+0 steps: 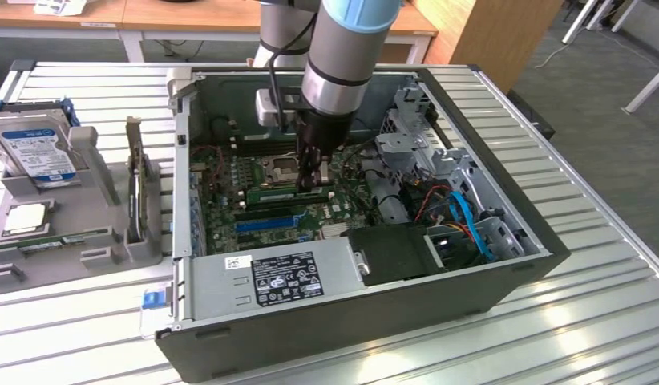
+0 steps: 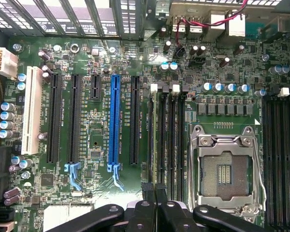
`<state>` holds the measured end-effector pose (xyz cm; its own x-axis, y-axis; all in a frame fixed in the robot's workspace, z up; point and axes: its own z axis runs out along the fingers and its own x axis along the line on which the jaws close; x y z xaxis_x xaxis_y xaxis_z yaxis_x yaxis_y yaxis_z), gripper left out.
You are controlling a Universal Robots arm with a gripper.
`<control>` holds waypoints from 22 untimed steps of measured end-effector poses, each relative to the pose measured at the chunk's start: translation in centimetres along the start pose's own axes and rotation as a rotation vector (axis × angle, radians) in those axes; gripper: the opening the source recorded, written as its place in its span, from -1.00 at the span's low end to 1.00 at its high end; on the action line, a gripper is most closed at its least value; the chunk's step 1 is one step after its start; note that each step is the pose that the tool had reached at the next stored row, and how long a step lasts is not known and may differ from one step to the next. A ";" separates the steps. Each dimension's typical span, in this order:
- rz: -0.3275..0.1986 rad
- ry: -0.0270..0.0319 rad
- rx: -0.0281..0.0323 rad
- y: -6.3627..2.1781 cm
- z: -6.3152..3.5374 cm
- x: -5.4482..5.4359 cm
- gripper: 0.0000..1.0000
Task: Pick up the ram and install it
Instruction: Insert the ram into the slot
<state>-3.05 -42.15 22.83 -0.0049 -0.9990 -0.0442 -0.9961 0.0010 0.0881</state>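
Open computer case (image 1: pixel 308 329) on a slatted table (image 1: pixel 543 337). Past the power supply (image 1: pixel 276 277), the fingers (image 2: pixel 148 199) are together, apparently clamped on the ram (image 1: pixel 274 195), which stands upright over the memory slots (image 2: pixel 166 135). Tilted or offset, it could jam or strain the board. Processor socket (image 2: pixel 224 174) sits just beside; the drive cage (image 1: pixel 415 152) crowds the exterior view's right; clearance is upward.

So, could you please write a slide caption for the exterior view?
Robot arm reaches into the open computer case, jaws shut at the green ram on the motherboard.
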 end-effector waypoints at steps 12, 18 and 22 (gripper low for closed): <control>0.000 0.0000 -0.0001 -0.03 0.31 0.0 -0.76; 0.000 0.0001 -0.0001 -0.04 0.44 0.0 -0.76; 0.000 -0.0001 0.0000 -0.04 0.45 0.0 -0.76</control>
<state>-3.05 -42.15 22.38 -0.0049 -0.9990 -0.0443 -0.9961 0.0010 0.0881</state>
